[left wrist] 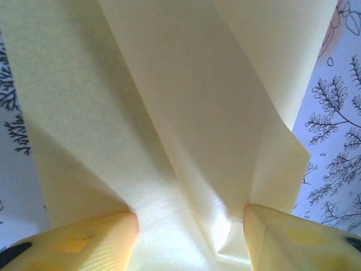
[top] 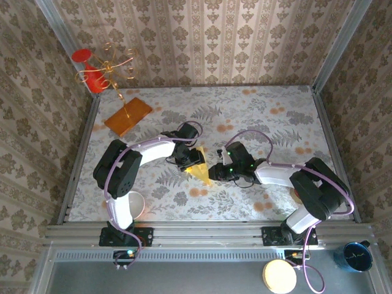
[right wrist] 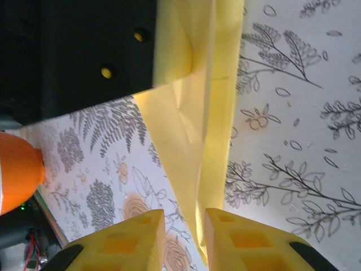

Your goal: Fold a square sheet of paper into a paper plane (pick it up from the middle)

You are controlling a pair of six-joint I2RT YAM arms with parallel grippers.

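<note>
The paper plane (top: 201, 170) lies in the middle of the top view, on the flowered table (top: 275, 116), between the two arms. It is no more a flat square. From above it looks like a narrow pale-yellow wedge with its sharp end toward the lower right. In the left wrist view several long creases run along it, with a raised band in the centre and flaps to both sides.

The left gripper (left wrist: 190, 240) is over the wide end. Its fingertips (left wrist: 90, 240) stand well apart at the bottom of the frame, and the paper passes through the gap between them. I cannot tell if they press on it from the sides.

The right gripper (right wrist: 184, 234) is at the pointed end. Its fingers are close together with a narrow gap. The paper's edge goes into this gap and lies against the finger (right wrist: 248, 243) at the lower right. It does not look pinched from both sides.

In my judgement the main folds are done and the dart shape exists. What is left is probably to flatten the creases and set the wings.

Farther away, an orange board (top: 128, 115) lies at the upper left and a white bowl (top: 135, 205) at the lower left.
</note>
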